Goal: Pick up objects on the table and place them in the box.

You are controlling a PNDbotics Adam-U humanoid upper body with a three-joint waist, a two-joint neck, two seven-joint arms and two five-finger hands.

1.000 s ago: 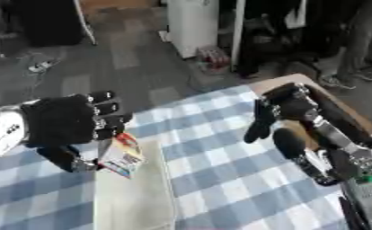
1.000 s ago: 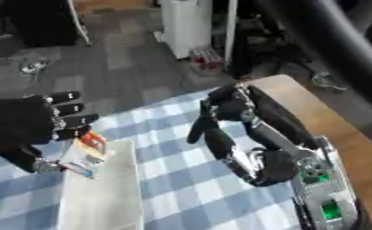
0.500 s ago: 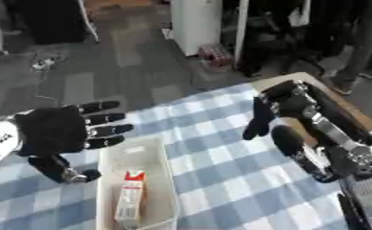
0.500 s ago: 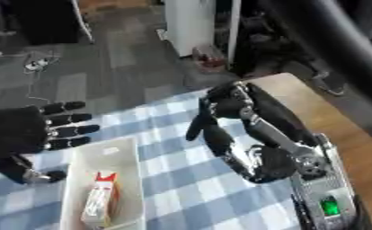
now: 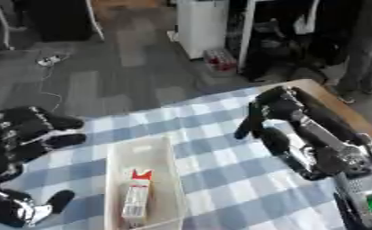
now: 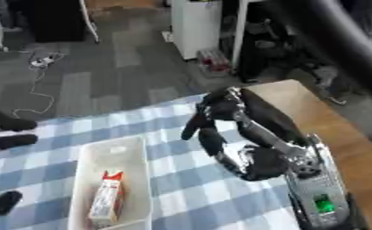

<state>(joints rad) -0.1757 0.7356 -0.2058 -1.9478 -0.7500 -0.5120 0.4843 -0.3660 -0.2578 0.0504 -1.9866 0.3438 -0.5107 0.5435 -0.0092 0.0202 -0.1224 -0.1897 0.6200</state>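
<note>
In your left eye view, a white rectangular box (image 5: 142,179) sits on the desk (image 5: 213,148), which is covered with a blue and white checked cloth. The box lies between your two robot hands, nearer the left one. Inside it, a small white carton with a red top (image 5: 135,195) lies flat along the box's length, toward the near end. The far end of the box is bare. Your left robot hand (image 5: 28,134) hovers just left of the box, fingers spread and relaxed, holding nothing. Your right robot hand (image 5: 272,114) is well to the right of the box, raised above the cloth, fingers hanging down and gently bent, also holding nothing. A grey panel with a small green light (image 5: 370,202) shows on the forearm at the lower right.

In your right eye view, the same box (image 6: 110,177) appears left of centre, with the carton (image 6: 105,197) resting in its near half, red end pointing away from you. Only the fingertips of your left robot hand (image 6: 8,132) show at the left edge. Your right robot hand (image 6: 213,119) hangs right of the box, apart from it, empty. Bare wood of the desk (image 6: 354,152) shows beyond the cloth, right of that hand.
</note>
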